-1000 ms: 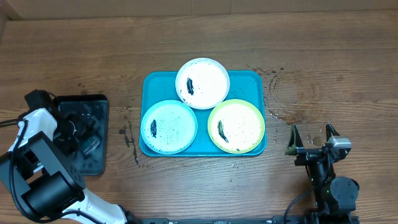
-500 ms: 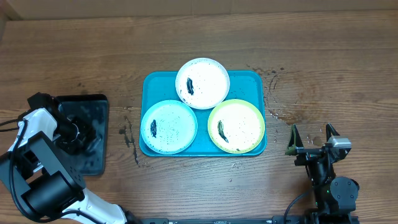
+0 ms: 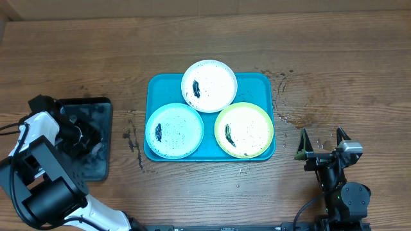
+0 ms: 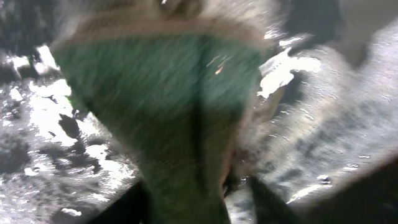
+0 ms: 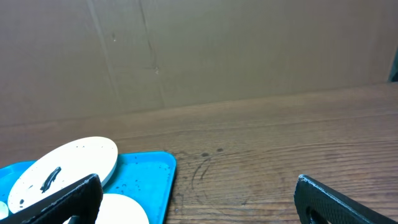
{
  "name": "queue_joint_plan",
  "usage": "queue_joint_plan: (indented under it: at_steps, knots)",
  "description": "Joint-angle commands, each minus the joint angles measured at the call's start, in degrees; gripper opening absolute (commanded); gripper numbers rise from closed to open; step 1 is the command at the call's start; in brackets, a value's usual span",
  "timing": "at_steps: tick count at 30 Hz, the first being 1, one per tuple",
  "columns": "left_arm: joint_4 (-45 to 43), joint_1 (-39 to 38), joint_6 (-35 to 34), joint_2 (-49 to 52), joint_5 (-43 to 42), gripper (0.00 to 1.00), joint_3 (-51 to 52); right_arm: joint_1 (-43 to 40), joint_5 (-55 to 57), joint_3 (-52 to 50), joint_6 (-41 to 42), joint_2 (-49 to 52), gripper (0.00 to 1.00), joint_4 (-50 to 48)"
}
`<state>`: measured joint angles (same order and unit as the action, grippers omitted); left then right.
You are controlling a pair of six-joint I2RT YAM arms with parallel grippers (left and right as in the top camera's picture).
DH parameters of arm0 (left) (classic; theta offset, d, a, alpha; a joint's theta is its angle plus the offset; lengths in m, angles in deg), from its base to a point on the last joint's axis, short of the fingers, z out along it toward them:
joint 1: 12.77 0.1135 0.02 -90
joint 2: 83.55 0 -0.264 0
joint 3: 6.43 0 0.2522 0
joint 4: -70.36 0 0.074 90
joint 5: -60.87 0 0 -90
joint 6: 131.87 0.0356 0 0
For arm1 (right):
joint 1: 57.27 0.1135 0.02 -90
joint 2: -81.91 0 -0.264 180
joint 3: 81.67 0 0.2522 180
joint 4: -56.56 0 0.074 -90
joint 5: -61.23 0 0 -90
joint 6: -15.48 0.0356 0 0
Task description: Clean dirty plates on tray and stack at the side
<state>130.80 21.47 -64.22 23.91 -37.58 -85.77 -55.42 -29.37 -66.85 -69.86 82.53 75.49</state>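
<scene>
A robotics lab is showing here: left arm (image 3: 40, 173) and right arm (image 3: 339, 186) flanking a wooden table (image 3: 334, 58), cardboard sheeting (image 5: 249, 50) backing it.

Bench (image 3: 334, 58): dark brown timber, grain running left to right, surface worn; scattered wet spots (image 3: 286, 109) and dark specks on the boards near the middle; rear edge closed off by a plain brown cardboard panel (image 5: 249, 50) with vertical creases; lighting even and diffuse, shadows soft.

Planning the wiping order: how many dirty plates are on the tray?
3, all on the tray: white plate far middle, light blue plate near left, yellow-green plate near right. None seems hidden.
</scene>
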Motion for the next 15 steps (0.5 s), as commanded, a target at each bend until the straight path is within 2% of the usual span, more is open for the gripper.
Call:
queue_joint_plan:
  at_steps: [1,9,10,13,15]
  knots:
    - [-2.32,0.24,0.07,1.03,0.04,1.0,0.61,-0.37,0.55,-0.59,-0.22,-0.46,1.0,-0.37]
    - [-4.98,0.24,0.07,1.03,0.04,0.99,0.59,-0.37,0.55,-0.59,-0.22,-0.46,1.0,-0.37]
    - [-4.96,0.24,0.07,1.03,0.04,0.91,0.59,-0.37,0.55,-0.59,-0.22,-0.46,1.0,-0.37]
    - [-4.92,0.24,0.07,1.01,0.02,0.38,0.57,-0.37,0.55,-0.59,-0.22,-0.46,1.0,-0.37]
    - [-4.72,0.24,0.07,1.01,-0.02,0.16,0.48,-0.37,0.55,-0.59,-0.22,-0.46,1.0,-0.37]
